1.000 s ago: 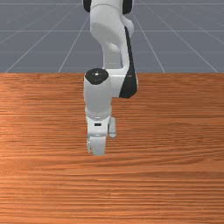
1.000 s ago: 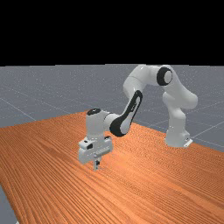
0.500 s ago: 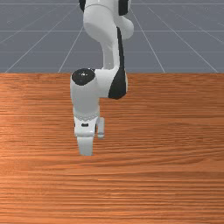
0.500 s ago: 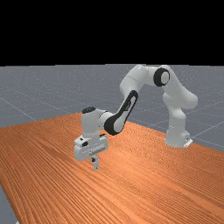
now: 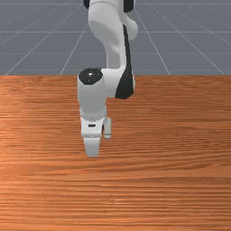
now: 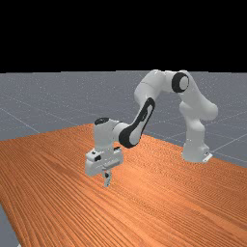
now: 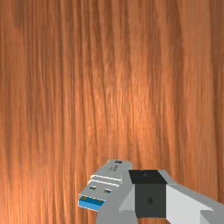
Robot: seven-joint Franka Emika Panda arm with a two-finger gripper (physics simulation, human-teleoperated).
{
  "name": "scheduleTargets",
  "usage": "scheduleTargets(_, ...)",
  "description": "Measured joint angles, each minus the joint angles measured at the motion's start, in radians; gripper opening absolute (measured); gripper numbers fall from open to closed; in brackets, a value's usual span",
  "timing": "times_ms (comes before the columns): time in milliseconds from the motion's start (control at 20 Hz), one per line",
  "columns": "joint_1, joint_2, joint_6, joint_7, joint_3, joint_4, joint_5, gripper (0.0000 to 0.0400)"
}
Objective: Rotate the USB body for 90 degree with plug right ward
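Far view's lower left: gripper (image 6: 107, 184); apart, together or clamped, we cannot tell. Wrist view: USB body (image 7: 112, 172) beside gripper. Likely pushing it from the side; next, keep pushing to quarter-turn plug (image 7: 99, 192) rightward.

There was 1 robot arm (image 6: 153, 86) w/ 1 gripper (image 6: 107, 184) at its end, plus 1 wood surface (image 6: 48, 169) & 1 grey floor (image 6: 48, 96). USB body (image 7: 114, 170) count was 1, w/ 1 plug (image 7: 98, 190); the plug had 2 sq. holes & 1 blue strip (image 7: 90, 202), approx. at its tip.
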Motion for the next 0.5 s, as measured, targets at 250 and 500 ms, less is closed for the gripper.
scheduleTargets(250, 0.002, -0.016, 0.035, 0.007, 0.000, -0.034, 0.003, 0.0000)
scheduleTargets(500, 0.028, -0.038, 0.052, 0.069, -0.005, -0.075, 0.009, 0.0000)
